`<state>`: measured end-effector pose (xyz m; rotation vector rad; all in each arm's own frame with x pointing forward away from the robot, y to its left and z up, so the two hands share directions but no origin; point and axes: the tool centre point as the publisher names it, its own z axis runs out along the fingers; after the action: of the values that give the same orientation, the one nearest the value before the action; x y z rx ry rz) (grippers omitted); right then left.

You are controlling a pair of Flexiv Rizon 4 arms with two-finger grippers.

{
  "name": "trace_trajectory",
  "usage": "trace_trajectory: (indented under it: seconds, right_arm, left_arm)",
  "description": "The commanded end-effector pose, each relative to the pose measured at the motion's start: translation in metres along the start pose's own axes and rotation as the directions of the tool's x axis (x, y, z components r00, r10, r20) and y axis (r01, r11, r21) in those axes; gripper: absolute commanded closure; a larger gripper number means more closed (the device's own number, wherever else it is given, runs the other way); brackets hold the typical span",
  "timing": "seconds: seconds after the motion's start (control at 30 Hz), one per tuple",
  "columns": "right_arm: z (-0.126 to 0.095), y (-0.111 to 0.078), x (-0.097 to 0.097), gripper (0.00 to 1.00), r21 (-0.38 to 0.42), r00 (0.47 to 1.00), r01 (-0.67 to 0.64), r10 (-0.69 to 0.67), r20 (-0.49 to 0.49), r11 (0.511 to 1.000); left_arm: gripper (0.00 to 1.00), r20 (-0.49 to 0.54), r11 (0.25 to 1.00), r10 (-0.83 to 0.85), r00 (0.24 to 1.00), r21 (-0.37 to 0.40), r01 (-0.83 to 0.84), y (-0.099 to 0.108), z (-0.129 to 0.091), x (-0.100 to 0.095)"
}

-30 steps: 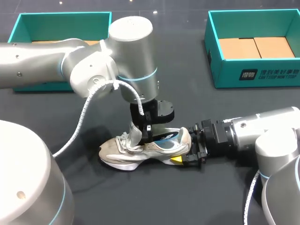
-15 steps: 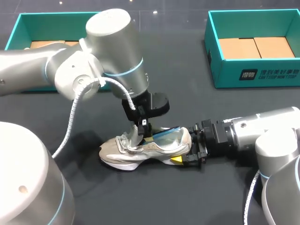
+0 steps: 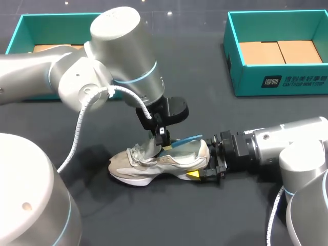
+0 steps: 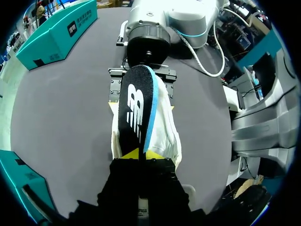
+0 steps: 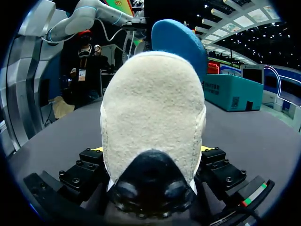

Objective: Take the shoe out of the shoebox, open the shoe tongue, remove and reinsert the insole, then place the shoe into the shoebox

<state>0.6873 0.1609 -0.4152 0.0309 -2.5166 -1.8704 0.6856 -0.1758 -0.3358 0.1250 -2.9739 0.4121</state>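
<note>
The shoe (image 5: 153,117) is showing napped, suede-like cream cloth at its heel, the insole (image 4: 136,113) is looking like matt black foam with a smooth blue edge, the counter (image 3: 205,102) is lying dark and matt, and the shoebox (image 3: 246,82) is looking like smooth teal cardboard.

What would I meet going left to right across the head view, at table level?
left shoebox → shoe → right tool at the shoe's heel → right shoebox
</note>
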Motion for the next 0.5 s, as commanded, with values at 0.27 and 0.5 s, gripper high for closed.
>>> trace_trajectory:
  seconds: [0.27, 0.5]
  right_arm:
    - [0.001, -0.001, 0.0, 1.0, 0.005, 1.0, 0.0, 0.0, -0.001, 1.0]
    - [0.001, -0.001, 0.0, 1.0, 0.005, 1.0, 0.0, 0.0, -0.001, 1.0]
  left_arm:
    - [1.0, 0.055, 1.0, -0.011, 0.998, 0.003, 0.011, -0.02, -0.008, -0.001]
    - [1.0, 0.102, 1.0, -0.014, 0.995, -0.018, 0.016, -0.035, -0.004, -0.001]
